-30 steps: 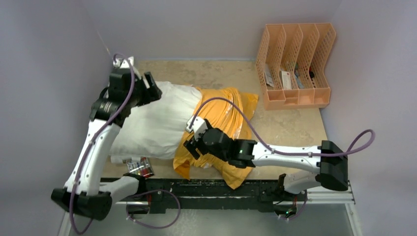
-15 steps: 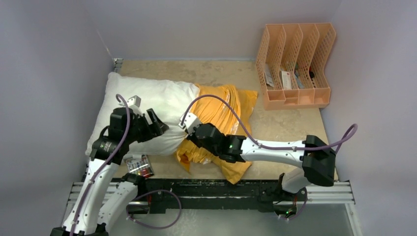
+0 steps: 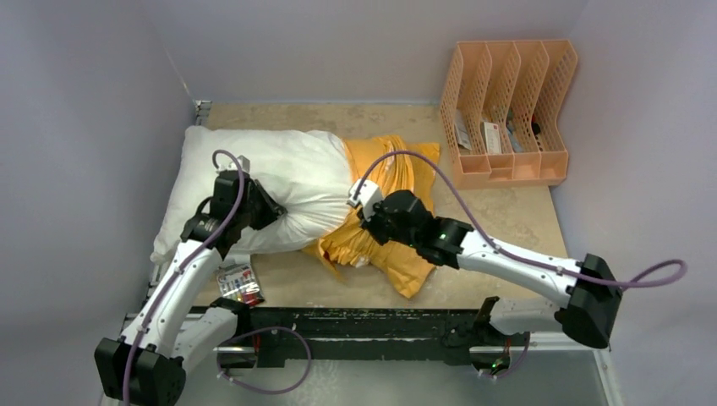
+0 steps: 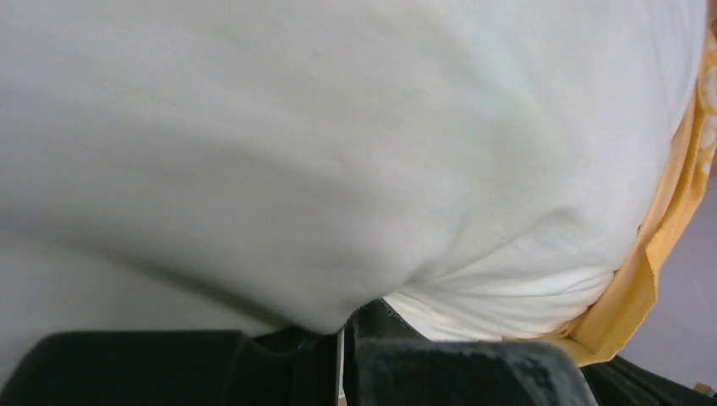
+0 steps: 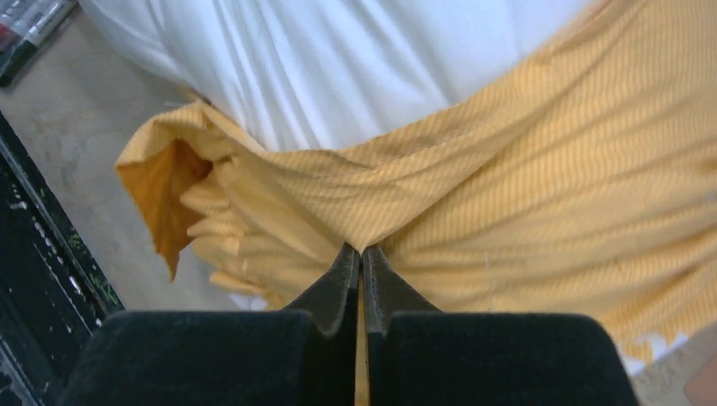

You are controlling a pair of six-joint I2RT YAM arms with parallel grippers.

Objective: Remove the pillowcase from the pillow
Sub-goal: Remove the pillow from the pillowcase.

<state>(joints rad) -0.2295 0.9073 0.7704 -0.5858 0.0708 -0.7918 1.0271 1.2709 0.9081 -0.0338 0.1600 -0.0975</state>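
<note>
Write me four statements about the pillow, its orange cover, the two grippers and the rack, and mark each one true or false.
1. The right gripper is shut on a fold of the pillowcase. True.
2. The left gripper hangs open above the pillow. False: it is shut, pinching the pillow's white fabric.
3. The pillowcase covers the whole pillow. False: it is bunched over one end only, and most of the pillow is bare.
4. The peach file rack stands at the far right corner of the table. True.
</note>
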